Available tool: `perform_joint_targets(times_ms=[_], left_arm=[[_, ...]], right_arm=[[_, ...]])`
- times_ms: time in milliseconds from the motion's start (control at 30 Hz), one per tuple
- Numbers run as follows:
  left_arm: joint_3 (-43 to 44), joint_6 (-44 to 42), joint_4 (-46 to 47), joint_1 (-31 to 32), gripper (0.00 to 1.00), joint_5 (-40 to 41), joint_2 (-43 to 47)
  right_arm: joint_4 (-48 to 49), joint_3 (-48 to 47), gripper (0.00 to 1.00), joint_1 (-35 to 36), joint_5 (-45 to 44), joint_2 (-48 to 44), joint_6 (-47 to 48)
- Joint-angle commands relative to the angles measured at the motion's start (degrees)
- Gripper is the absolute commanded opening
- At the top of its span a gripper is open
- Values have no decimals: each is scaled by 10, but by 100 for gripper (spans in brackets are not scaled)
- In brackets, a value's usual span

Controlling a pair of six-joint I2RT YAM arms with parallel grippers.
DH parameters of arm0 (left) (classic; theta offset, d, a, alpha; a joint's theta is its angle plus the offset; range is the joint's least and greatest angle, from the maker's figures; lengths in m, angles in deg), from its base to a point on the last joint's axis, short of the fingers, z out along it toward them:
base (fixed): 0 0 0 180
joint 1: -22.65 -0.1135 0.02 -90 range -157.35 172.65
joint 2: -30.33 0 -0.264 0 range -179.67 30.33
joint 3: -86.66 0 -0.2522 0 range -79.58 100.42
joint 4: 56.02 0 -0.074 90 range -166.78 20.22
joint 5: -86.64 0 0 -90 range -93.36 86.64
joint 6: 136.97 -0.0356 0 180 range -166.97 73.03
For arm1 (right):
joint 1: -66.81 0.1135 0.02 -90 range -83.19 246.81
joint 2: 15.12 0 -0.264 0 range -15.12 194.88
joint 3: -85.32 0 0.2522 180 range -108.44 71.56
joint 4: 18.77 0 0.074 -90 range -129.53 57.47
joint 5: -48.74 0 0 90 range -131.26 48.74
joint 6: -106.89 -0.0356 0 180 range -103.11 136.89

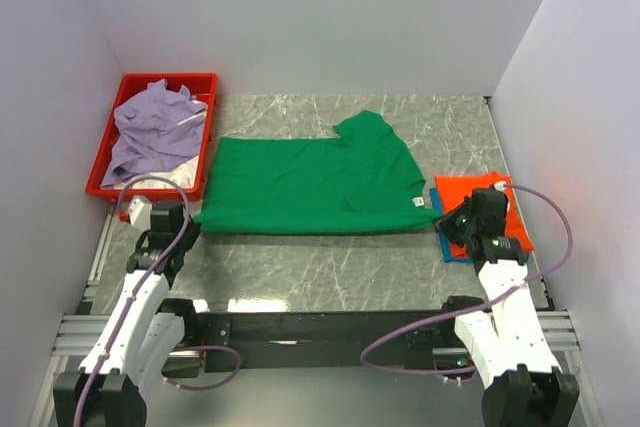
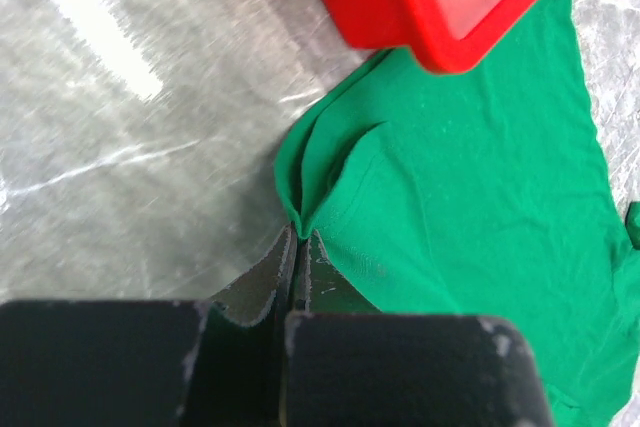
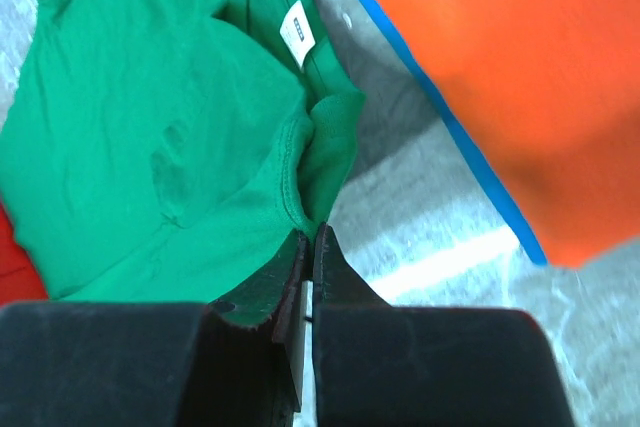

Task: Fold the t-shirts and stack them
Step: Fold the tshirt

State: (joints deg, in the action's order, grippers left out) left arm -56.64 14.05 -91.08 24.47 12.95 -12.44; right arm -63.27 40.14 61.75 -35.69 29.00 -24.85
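Bright green soft cloth t-shirt (image 1: 310,185) lay spread flat mid-desk, a wide smooth slab with one short sleeve poking out at its far edge. It rested on the glossy grey marble-pattern desk (image 1: 330,267).

Left gripper (image 2: 298,237) sat low at the green tee's near-left corner. Its black jaws were clenched on a puckered pinch of hem. Left arm reached forward, wrist tipped down.

Right gripper (image 3: 310,239) was at the green tee's near-right corner. Its jaws were clamped on a bunched edge near the small white label (image 3: 297,32). Right arm was bent, leaning in toward the tee.

Just right of the green tee lay a flat folded orange cloth tee (image 1: 462,190) on a blue tee (image 3: 480,169), of which only a thin edge showed.

Just left of the green tee, toward its far side, stood a rigid red plastic tray (image 1: 168,78). It held a crumpled lavender tee (image 1: 150,127) over white cloth (image 1: 180,175).
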Motion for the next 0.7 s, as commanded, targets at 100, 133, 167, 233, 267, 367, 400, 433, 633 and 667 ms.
perform_joint_targets(times_ms=[100,133,167,233,267,367,400,433,633,667], left_arm=[[-26,38,-50,-2,1,11,66],[-30,42,-52,-2,1,10,79],[-36,45,-56,-2,1,9,84],[-40,53,-63,-2,1,7,100],[-44,54,-66,-2,1,4,104],[-51,78,-87,-2,1,5,126],[-53,86,-88,-2,4,5,132],[-54,88,-90,-2,7,1,144],[-47,84,-103,-2,49,0,173],[-44,83,-101,-2,54,-3,173]], right_arm=[[-69,-5,0,-7,-42,-60,-16],[-75,-6,0,-8,-47,-70,-16],[-86,-6,0,-7,-49,-75,-15],[-91,-3,0,-7,-41,-81,-19],[-95,-2,0,-7,-36,-86,-22],[-100,0,0,-7,-30,-93,-23],[-102,0,0,-7,-31,-94,-23],[-100,0,1,-7,-17,-95,-18],[-97,-7,25,-7,5,-83,1],[-99,-9,29,-7,8,-83,3]])
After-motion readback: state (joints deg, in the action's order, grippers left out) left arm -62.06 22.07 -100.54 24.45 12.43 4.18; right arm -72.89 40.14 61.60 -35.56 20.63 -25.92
